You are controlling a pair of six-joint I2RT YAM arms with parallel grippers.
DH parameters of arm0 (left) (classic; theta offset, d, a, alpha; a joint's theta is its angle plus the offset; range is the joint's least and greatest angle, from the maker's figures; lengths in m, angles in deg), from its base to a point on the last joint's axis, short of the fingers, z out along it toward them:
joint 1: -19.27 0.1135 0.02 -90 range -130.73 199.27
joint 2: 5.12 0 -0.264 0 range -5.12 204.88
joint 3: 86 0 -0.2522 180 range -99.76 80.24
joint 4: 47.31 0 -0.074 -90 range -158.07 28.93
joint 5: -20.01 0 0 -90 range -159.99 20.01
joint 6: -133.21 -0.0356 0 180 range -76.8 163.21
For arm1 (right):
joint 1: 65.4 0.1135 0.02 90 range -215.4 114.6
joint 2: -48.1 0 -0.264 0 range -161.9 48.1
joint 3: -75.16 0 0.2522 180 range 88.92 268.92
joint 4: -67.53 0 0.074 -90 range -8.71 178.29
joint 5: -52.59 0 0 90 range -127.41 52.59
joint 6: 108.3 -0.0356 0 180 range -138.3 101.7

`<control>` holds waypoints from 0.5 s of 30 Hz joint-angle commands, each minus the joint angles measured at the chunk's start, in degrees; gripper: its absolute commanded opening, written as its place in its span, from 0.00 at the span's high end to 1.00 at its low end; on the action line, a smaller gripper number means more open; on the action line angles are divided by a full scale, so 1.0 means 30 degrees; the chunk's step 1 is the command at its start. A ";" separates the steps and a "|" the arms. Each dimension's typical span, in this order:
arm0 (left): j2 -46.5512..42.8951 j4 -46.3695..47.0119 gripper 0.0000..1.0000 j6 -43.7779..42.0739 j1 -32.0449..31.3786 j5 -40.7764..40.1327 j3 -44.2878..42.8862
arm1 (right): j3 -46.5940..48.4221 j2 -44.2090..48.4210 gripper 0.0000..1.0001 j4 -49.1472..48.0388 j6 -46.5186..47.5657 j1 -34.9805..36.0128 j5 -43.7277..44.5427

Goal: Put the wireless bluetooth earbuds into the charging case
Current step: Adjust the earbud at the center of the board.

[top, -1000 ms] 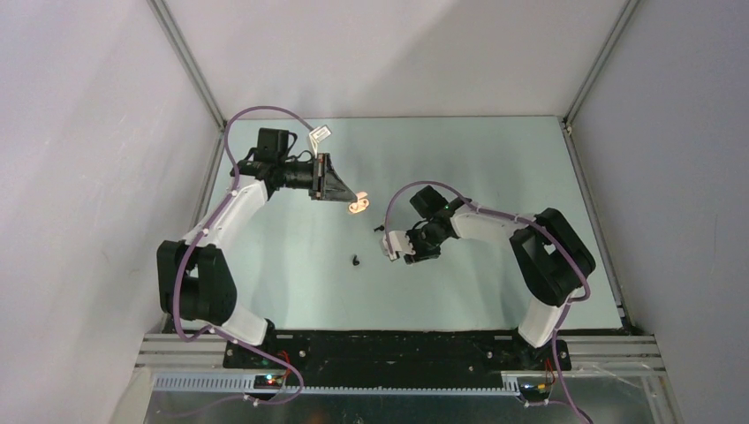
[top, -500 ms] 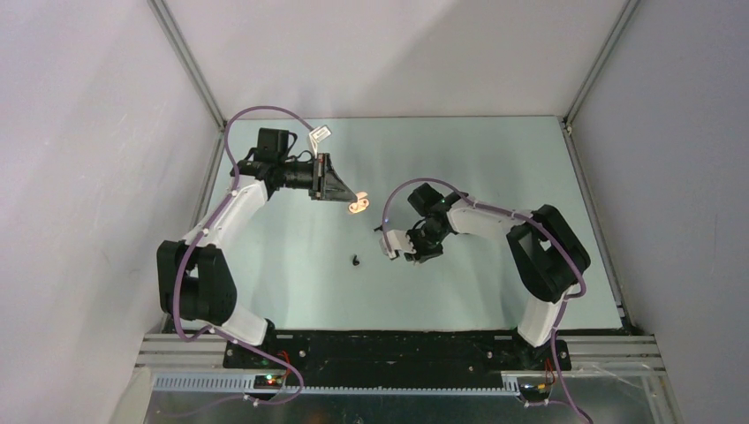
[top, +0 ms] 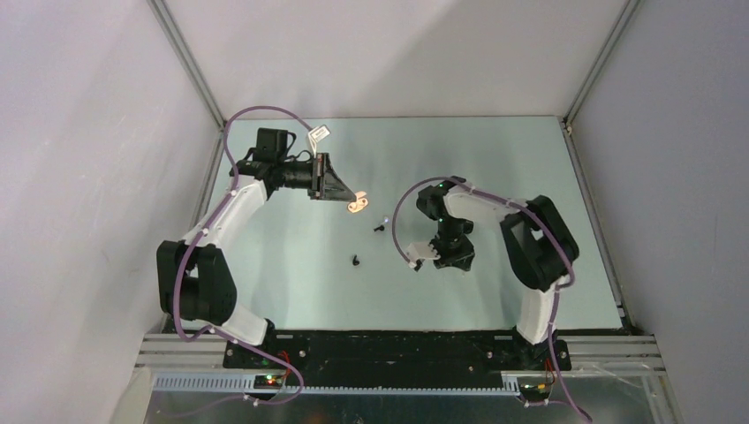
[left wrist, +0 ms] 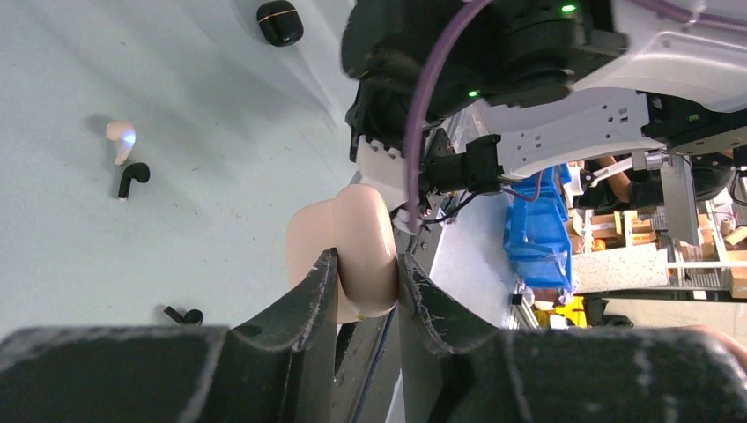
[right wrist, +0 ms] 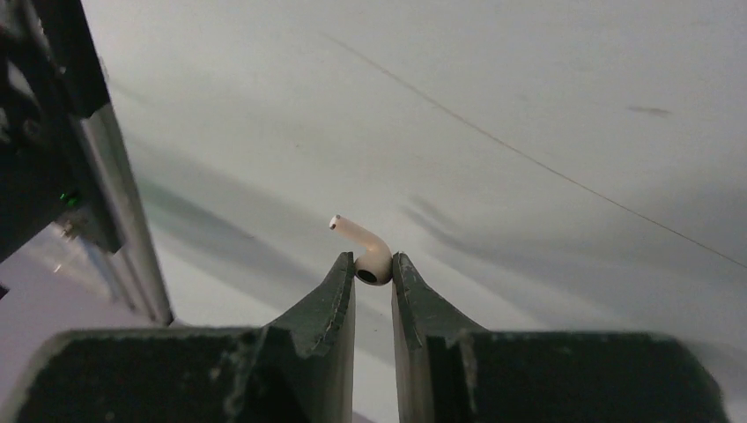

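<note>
My left gripper (left wrist: 366,275) is shut on a cream pebble-like charging case (left wrist: 351,238) and holds it above the table; both show in the top view (top: 357,204). My right gripper (right wrist: 373,271) is shut on a cream-white earbud (right wrist: 372,258), pinched by its head, with the stem pointing up and left. In the top view the right gripper (top: 420,261) is lifted to the right of the loose buds. A cream earbud (left wrist: 118,137) and a black earbud (left wrist: 132,178) lie together on the table (top: 380,224). Another black earbud (top: 356,261) lies nearer.
A glossy black case (left wrist: 280,22) lies on the table beyond the loose buds, close to the right arm (top: 495,216). The light green table (top: 495,150) is fenced by metal corner posts and grey walls.
My right arm has swung right and towards the near edge, away from the loose buds, with the cream earbud in its jaws. The left arm and the case have not moved.
</note>
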 commanded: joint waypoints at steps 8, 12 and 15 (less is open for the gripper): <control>-0.1048 0.0272 1.00 -0.0218 0.0182 -0.0115 0.0159 | 0.3460 -0.4735 0.84 0.3030 -0.2740 0.1213 0.3322; -0.1108 0.0271 1.00 -0.0196 0.0182 -0.0182 0.0228 | 0.4282 -0.5617 0.76 0.2281 -0.4022 0.1432 0.2943; -0.1054 0.0260 1.00 -0.0145 0.0181 -0.0205 0.0154 | 0.4379 -0.5580 0.60 0.1791 -0.4935 0.1367 0.2729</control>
